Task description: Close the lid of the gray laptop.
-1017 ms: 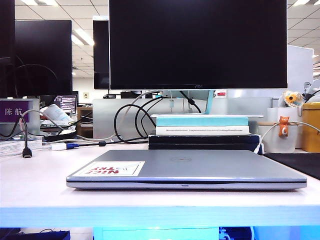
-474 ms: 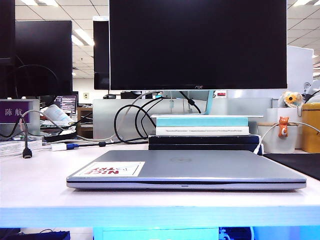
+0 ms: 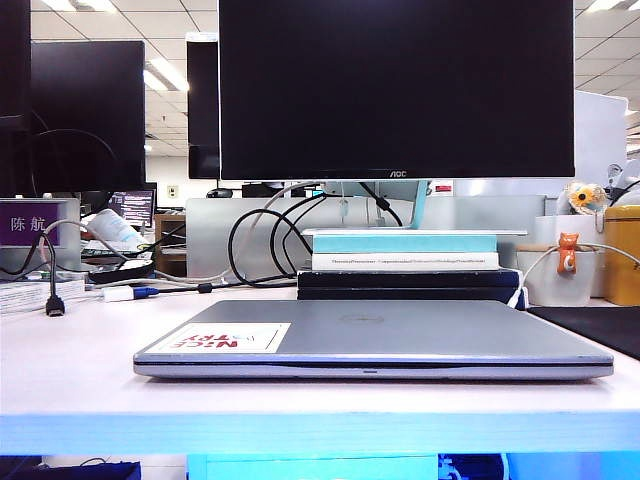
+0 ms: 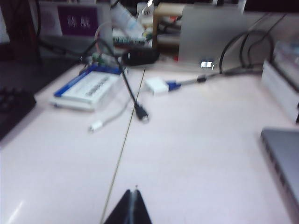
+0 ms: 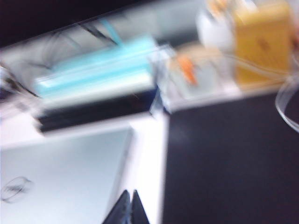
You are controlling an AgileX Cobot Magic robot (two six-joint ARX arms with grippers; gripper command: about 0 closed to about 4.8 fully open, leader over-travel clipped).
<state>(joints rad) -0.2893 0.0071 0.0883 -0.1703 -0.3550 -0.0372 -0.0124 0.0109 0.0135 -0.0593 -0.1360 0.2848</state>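
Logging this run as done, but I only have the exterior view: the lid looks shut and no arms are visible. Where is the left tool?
Observer: The left tool is over bare table beside the gray laptop, not touching it, fingers together.
Operator: And the right tool?
Observer: The right tool, also pinched shut, is over the strip of table between the lid and a black mat; that view is blurred.
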